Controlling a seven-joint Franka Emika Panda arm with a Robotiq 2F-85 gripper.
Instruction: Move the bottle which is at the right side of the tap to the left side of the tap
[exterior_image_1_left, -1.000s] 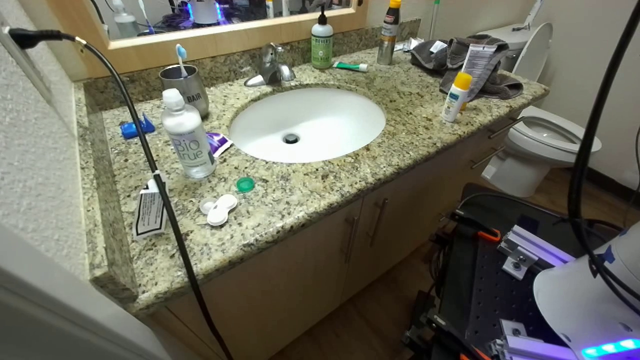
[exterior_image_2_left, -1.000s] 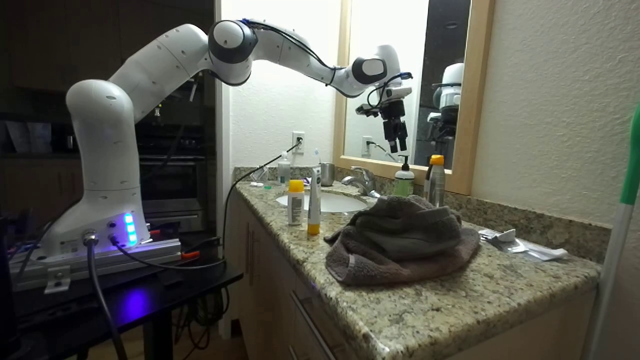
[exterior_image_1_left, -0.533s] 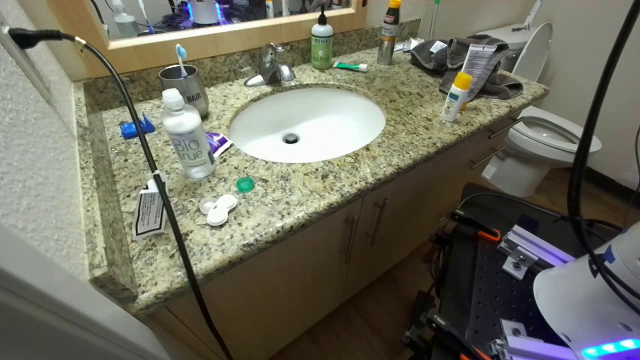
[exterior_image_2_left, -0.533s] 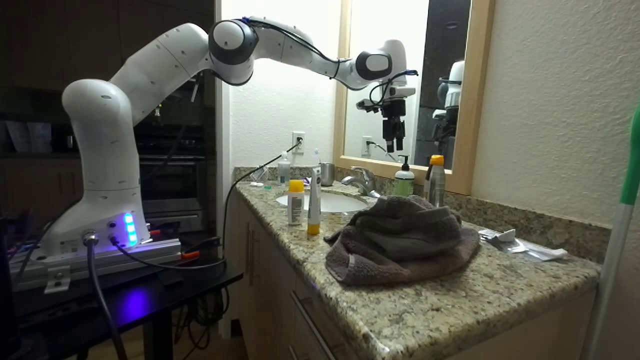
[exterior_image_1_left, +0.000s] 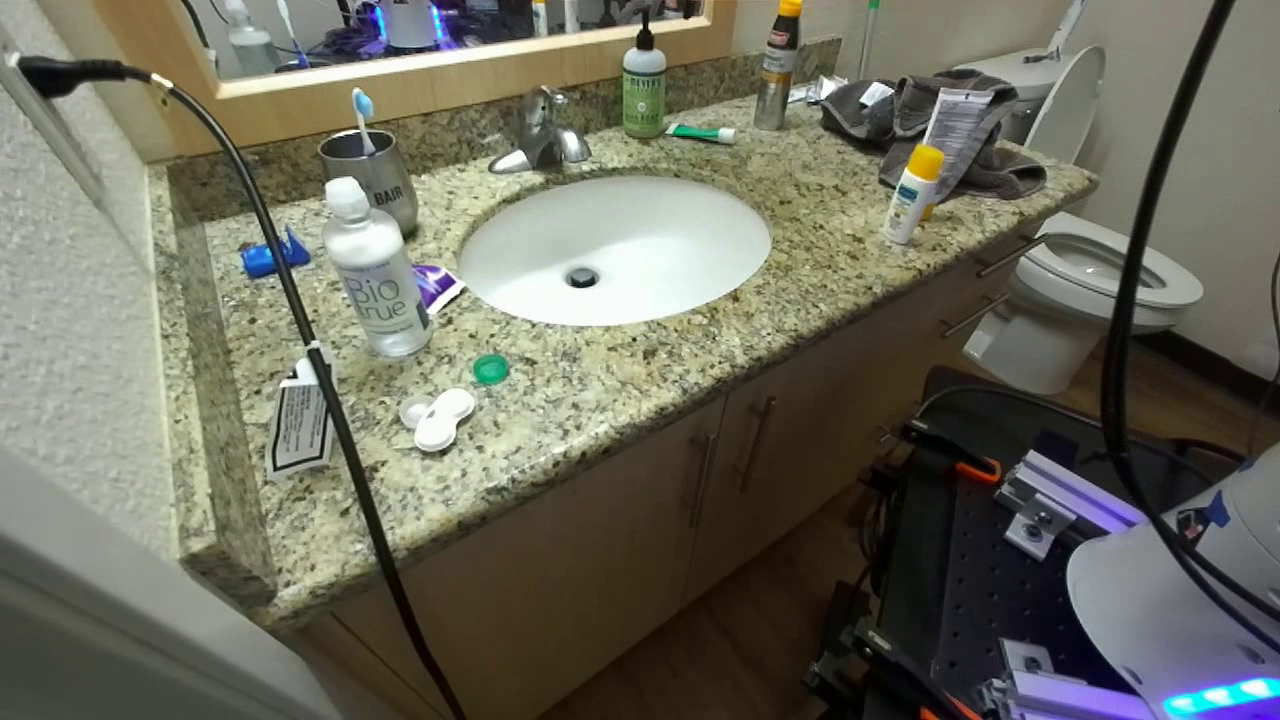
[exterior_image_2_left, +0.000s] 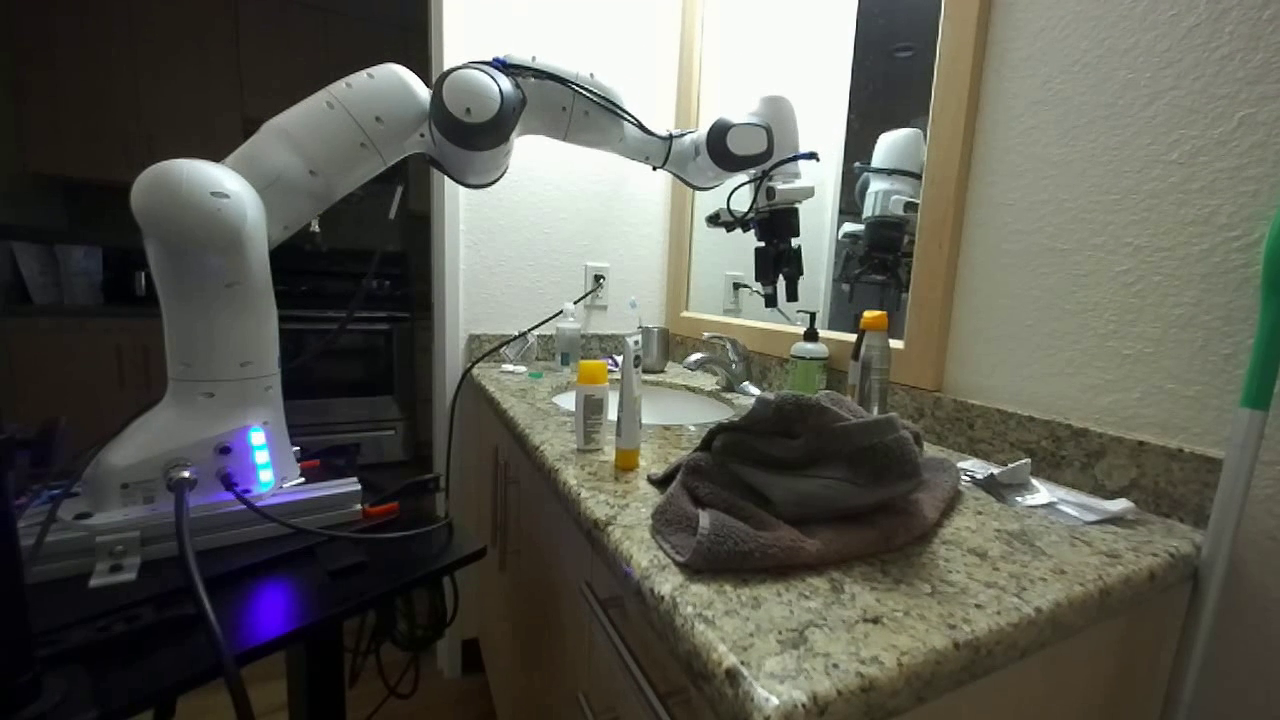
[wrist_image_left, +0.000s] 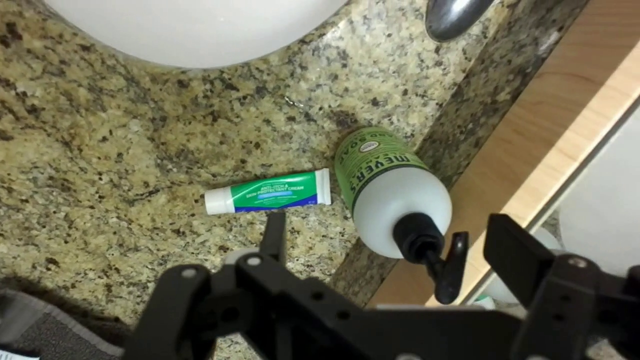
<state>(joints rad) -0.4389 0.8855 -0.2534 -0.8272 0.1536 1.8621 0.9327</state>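
The bottle (exterior_image_1_left: 644, 95) is green-labelled soap with a pale shoulder and a black pump. In an exterior view it stands upright on the counter, right of the silvery tap (exterior_image_1_left: 543, 135). My gripper (exterior_image_2_left: 781, 299) hangs fingers-down just above the pump of the bottle (exterior_image_2_left: 808, 362), slightly to its left there. In the wrist view the gripper (wrist_image_left: 387, 227) has its fingers wide apart, and the bottle (wrist_image_left: 395, 200) shows in the gap between them, lower down and not gripped. One handle of the tap (wrist_image_left: 455, 20) enters that view at the top.
A green cream tube (wrist_image_left: 272, 192) lies beside the bottle. A spray can (exterior_image_1_left: 778, 70) and a grey towel (exterior_image_2_left: 800, 490) are farther right. Left of the tap stand a metal cup (exterior_image_1_left: 385, 190) and a clear bottle (exterior_image_1_left: 375, 275). The mirror frame (wrist_image_left: 540, 130) runs close behind.
The gripper has swung from a slight tilt to nearly vertical and shifted a little left in an exterior view. The arm's elbow has sunk slightly. Bottle and tap have not moved.
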